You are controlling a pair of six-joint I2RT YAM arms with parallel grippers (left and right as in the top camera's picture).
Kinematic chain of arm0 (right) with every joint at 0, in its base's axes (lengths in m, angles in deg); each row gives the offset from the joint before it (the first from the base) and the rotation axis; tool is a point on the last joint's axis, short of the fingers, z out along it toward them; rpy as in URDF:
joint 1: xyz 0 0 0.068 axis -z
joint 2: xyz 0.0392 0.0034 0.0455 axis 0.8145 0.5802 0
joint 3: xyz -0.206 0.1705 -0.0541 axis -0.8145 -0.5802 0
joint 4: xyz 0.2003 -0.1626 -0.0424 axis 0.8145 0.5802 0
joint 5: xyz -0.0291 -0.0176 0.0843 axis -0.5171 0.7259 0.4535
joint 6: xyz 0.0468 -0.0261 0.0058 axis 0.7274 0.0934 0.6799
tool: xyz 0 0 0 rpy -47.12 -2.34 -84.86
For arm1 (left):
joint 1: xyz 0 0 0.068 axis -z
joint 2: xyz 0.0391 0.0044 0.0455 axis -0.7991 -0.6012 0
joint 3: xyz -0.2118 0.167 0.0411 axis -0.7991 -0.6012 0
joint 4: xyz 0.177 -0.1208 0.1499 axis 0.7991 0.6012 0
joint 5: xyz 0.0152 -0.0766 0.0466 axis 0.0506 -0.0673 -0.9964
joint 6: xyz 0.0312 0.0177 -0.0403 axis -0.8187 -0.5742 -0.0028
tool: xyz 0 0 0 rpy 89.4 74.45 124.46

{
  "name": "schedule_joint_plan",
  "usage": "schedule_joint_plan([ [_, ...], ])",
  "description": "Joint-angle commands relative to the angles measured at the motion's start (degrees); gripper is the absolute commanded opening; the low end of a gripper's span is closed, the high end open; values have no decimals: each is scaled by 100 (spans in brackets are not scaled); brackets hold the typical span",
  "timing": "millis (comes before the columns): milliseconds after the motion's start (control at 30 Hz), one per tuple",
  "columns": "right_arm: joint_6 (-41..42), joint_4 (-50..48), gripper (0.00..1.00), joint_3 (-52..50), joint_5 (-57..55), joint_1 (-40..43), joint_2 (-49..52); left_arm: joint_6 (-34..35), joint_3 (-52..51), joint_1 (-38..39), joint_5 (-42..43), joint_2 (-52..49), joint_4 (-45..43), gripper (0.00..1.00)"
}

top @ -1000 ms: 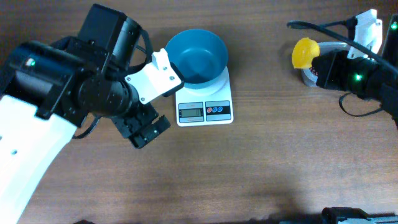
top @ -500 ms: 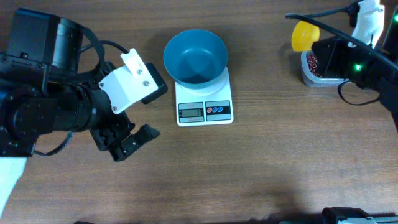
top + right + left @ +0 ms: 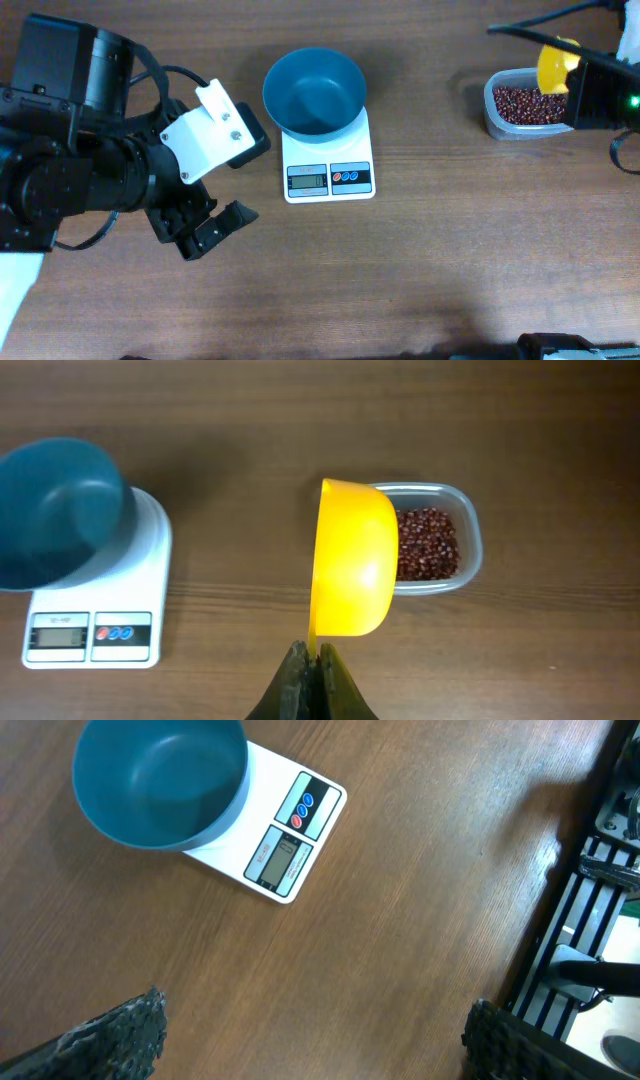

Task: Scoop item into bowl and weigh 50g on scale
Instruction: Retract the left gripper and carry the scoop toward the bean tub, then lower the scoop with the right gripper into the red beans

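Observation:
The blue bowl stands empty on the white scale; both also show in the left wrist view, bowl on scale, and in the right wrist view, bowl on scale. The reddish-brown beans lie in a clear tub at the far right, and show in the right wrist view. My right gripper is shut on a yellow scoop, held above the tub's edge. My left gripper is open and empty, left of the scale.
A black rack stands beyond the table edge in the left wrist view. Bare wooden tabletop lies between the scale and the tub and along the front.
My right gripper has carried the yellow scoop to the right, uncovering the tub of beans. My left arm drew back left from the bowl a second ago and has since stayed still.

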Motion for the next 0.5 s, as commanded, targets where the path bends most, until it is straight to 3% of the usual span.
schedule_joint_plan([
  [0, -323, 260, 4, 120, -407, 42, 170, -74, -28, -28, 81, 13, 7, 99],
  [133, -566, 389, 4, 138, -264, 42, 758, -72, -28, -28, 81, 13, 7, 99],
  [300, 31, 302, 4, 1005, 260, 42, 1676, -72, -28, -28, 81, 13, 9, 99],
  [467, -151, 378, 4, 1445, -787, 39, 2358, -72, -26, -28, 81, 13, 7, 99],
])
